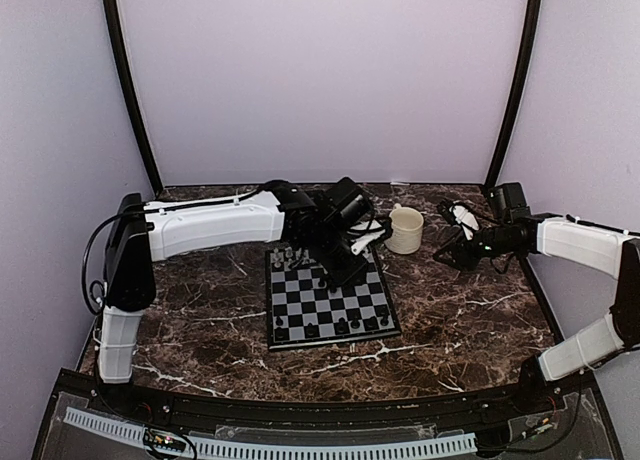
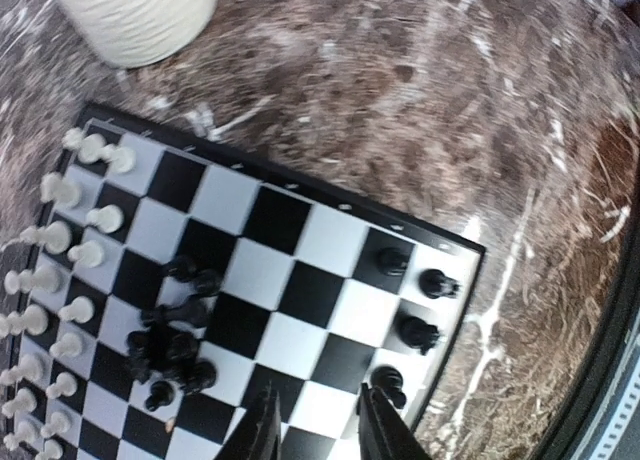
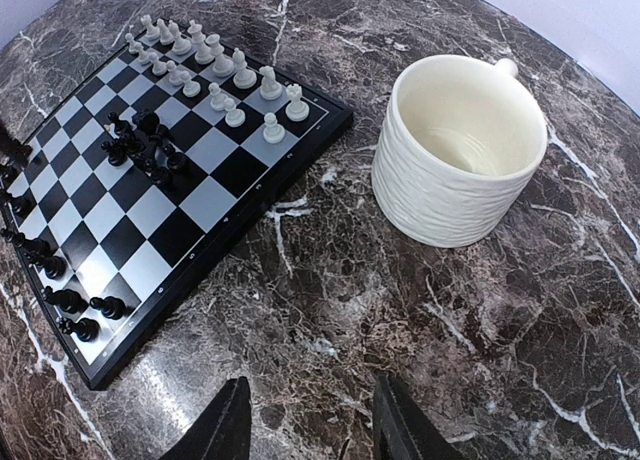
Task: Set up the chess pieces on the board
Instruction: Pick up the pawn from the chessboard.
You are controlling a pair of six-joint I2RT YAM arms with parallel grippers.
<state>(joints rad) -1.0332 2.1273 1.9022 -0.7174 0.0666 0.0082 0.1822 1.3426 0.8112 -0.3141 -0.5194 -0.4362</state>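
Note:
The black-and-grey board [image 1: 372, 298] lies mid-table. White pieces [image 3: 205, 58] stand in two rows along its far edge. Some black pieces [image 3: 62, 300] stand along its near edge. Several more black pieces [image 2: 172, 345] lie in a loose cluster near the middle, also in the right wrist view [image 3: 145, 145]. My left gripper [image 2: 320, 430] is open and empty, hovering above the board's squares next to a black piece [image 2: 388, 382]; it shows in the top view [image 1: 340, 272]. My right gripper [image 3: 315, 430] is open and empty over bare marble to the right of the board, also in the top view [image 1: 447, 258].
A cream mug [image 3: 460, 150] stands upright and empty on the marble off the board's far right corner, in the top view [image 1: 405, 230] between the two grippers. Dark marble tabletop [image 1: 470, 320] surrounds the board. Black frame poles rise at the back corners.

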